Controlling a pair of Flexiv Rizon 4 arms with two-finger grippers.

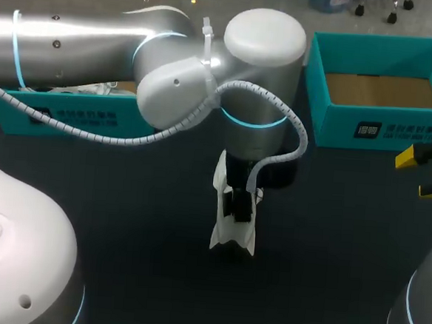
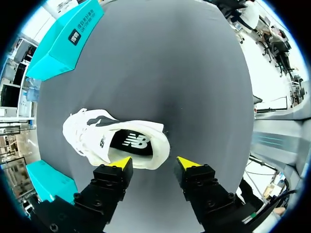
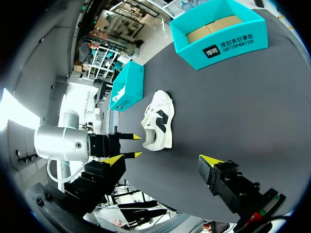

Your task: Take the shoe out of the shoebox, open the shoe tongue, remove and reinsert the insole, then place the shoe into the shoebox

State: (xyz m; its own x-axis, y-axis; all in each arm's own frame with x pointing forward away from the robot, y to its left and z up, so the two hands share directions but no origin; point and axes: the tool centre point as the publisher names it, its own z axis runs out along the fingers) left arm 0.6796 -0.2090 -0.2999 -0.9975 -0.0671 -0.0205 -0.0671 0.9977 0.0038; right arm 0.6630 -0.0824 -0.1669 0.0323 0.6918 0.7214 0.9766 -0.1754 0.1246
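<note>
A white shoe (image 2: 92, 138) with dark side marks lies on the dark table, its heel toward my left gripper (image 2: 154, 164). A black insole (image 2: 131, 141) shows inside the shoe's opening. The left gripper's jaws are open, with the heel partly between the yellow fingertips (image 2: 122, 163). From the head camera the left wrist hangs over the shoe (image 1: 229, 237) at the table's middle. My right gripper (image 1: 420, 175) waits open at the right edge, holding nothing. The teal shoebox (image 1: 313, 95) stands open at the back right, and the right wrist view shows both the shoe (image 3: 158, 121) and the shoebox (image 3: 233, 46).
A second teal box part (image 1: 26, 115) sits at the back left, partly hidden under my left arm. It also appears beyond the shoe as the teal box part (image 3: 130, 85) in the right wrist view. Dark tabletop (image 1: 344, 245) lies between the shoe and my right gripper.
</note>
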